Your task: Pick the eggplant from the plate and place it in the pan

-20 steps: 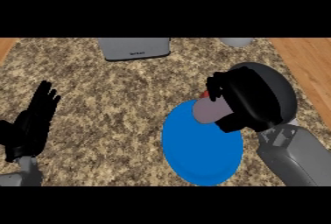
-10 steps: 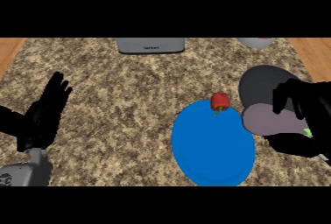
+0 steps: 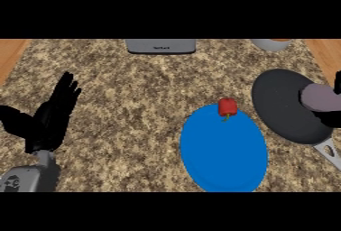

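The eggplant, a dull purple lump, is over the right side of the dark round pan. My right hand shows only partly at the right edge, its black fingers curled round the eggplant; most of the hand is cut off. The blue plate lies left of the pan and bears only a small red pepper at its far rim. My left hand rests open at the left with fingers up, far from the plate.
A grey appliance stands at the back centre and a grey bowl at the back right. The pan's handle points toward the lower right. Wooden strips border the speckled counter on both sides.
My right hand has carried the eggplant rightward off the plate to above the pan. The red pepper stayed on the plate's rim. The left hand has kept its open pose.
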Robot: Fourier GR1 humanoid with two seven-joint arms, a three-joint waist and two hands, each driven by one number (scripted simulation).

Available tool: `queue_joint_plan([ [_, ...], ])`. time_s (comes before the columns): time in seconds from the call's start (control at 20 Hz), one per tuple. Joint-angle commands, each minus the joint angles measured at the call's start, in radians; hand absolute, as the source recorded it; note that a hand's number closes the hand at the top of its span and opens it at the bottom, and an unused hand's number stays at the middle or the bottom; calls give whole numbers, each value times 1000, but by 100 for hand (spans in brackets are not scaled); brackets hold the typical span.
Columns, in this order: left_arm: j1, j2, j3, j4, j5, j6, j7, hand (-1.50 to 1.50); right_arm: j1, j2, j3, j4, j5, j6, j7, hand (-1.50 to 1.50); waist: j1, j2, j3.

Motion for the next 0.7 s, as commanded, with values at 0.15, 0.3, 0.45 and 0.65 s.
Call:
queue_joint_plan([
  [0.15, -31, -7, -3, 16, -34, 13, 13, 0, -162, -2, -38, 458, 3, -82, -303, 150, 13, 3, 0],
  [0.3, -26, 6, 36, 84, 16, -54, -63, 0, -218, 50, -12, 580, 15, -117, -372, 150, 15, 4, -1],
  [0.45, 3, -16, -11, -7, -15, -18, 4, 0, -266, 77, -14, 800, 64, -223, -492, 150, 36, 8, 1],
  [0.65, -15, -10, 4, 0, -23, -21, -9, 0, -359, 77, -1, 991, 143, -291, -512, 150, 28, 6, 0],
])
